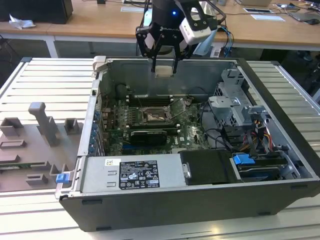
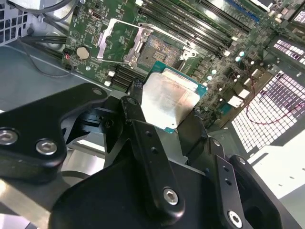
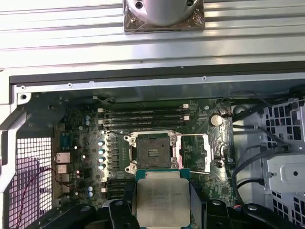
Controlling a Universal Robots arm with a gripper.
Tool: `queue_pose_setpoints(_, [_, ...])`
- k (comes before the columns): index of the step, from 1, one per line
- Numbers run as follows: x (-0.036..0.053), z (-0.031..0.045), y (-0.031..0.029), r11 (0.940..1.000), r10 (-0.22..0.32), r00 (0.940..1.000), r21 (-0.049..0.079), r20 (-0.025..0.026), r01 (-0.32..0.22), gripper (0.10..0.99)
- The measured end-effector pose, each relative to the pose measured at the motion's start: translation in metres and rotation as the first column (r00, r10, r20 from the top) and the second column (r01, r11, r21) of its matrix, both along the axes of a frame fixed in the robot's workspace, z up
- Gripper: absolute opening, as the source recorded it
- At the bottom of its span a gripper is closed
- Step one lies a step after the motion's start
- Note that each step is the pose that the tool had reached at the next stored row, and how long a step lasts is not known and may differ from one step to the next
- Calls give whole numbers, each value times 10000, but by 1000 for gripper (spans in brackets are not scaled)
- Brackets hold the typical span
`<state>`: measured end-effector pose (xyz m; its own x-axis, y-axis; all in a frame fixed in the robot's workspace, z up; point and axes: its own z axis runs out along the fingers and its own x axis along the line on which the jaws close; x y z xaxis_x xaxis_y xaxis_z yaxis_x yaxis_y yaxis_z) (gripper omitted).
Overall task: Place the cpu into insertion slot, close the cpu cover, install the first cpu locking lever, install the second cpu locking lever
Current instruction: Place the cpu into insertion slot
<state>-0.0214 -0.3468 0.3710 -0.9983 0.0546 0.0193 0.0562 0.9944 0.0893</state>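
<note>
Black two-finger claw: closed on small square silver-topped cpu, held high, well apart from dark square insertion slot; silver frame cpu cover swung open. Risk: tilted or offset lowering may damage slot.

The small square cpu has a dull, smudged silver-grey metal top. The thin silver-grey metal cpu cover gleams smoothly.
</note>
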Motion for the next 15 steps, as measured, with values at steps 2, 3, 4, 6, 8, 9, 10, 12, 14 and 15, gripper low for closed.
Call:
queue_pose_setpoints(2, [0, 0, 0, 10000, -56, 10000, 0, 0, 56, 537])
queue_pose_setpoints(3, [0, 0, 0, 10000, -88, 10000, 0, 0, 88, 537])
queue_pose_setpoints(4, [0, 0, 0, 9999, -108, 9999, 0, 0, 108, 537])
queue_pose_setpoints(6, [0, 0, 0, 9999, -159, 9999, 0, 0, 159, 537])
queue_pose_setpoints(8, [0, 0, 0, 9997, -264, 9997, 0, 0, 264, 537])
queue_pose_setpoints(9, [0, 0, 0, 9996, -298, 9996, 0, 0, 298, 537])
queue_pose_setpoints(10, [0, 0, 0, 9995, -317, 9995, 0, 0, 317, 537])
queue_pose_setpoints(12, [0, 0, 0, 9993, -366, 9993, 0, 0, 366, 537])
queue_pose_setpoints(14, [0, -1, 0, 9991, -427, 9991, 0, 0, 427, 537])
queue_pose_setpoints(15, [0, -1, 0, 9990, -455, 9990, 0, 0, 455, 537])
